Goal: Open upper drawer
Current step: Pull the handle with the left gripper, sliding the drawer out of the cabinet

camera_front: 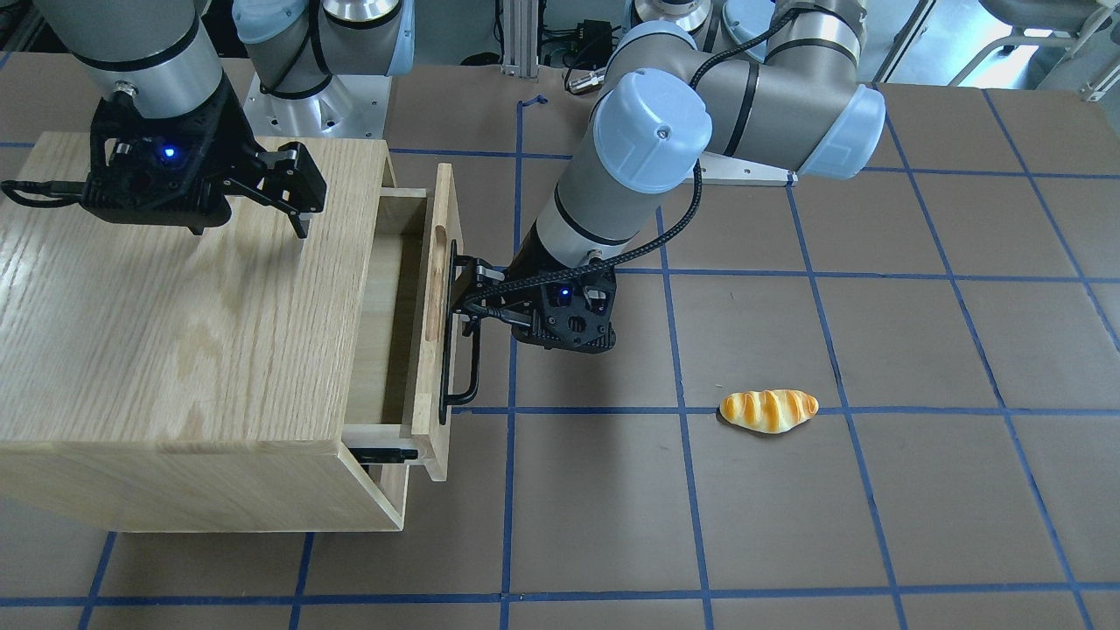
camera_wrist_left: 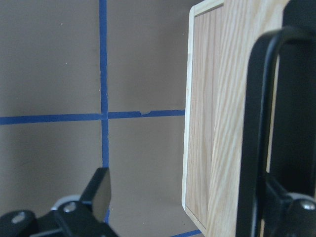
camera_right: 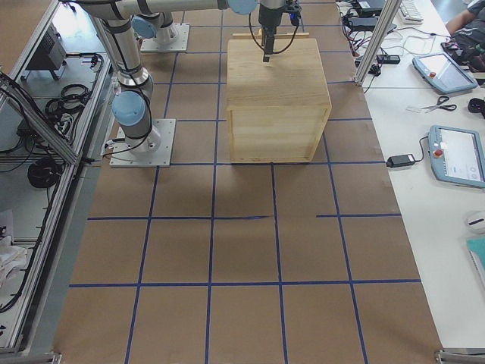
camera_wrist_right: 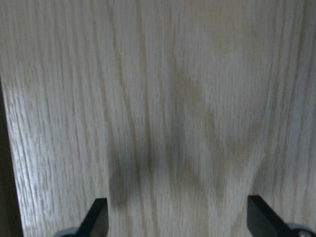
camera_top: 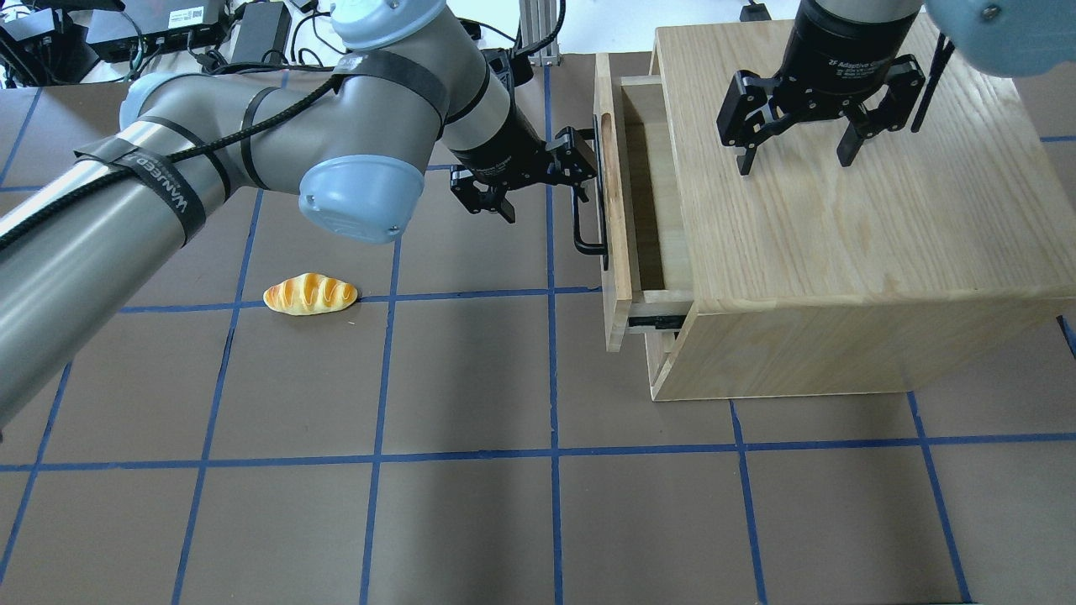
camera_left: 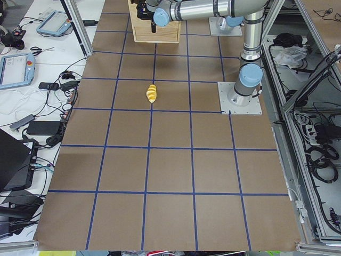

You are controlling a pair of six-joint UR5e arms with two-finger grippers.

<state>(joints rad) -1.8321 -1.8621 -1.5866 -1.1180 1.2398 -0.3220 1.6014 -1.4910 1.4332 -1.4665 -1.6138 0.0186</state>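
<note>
Upper drawer (camera_top: 620,252) partly out; "2F Adaptive" on right gripper (camera_top: 795,161).

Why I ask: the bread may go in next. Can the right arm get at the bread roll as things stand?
Probably not. The right gripper hangs open over the cabinet top, while the bread roll lies on the table past the upper drawer, with the left gripper at its handle in between.

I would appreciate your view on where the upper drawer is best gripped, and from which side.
Take the black bar handle on the front of the upper drawer, near mid-length, coming from the open table side. The bar stands off the flat panel, leaving a gap for a finger behind it. The left gripper is there, open.
</note>
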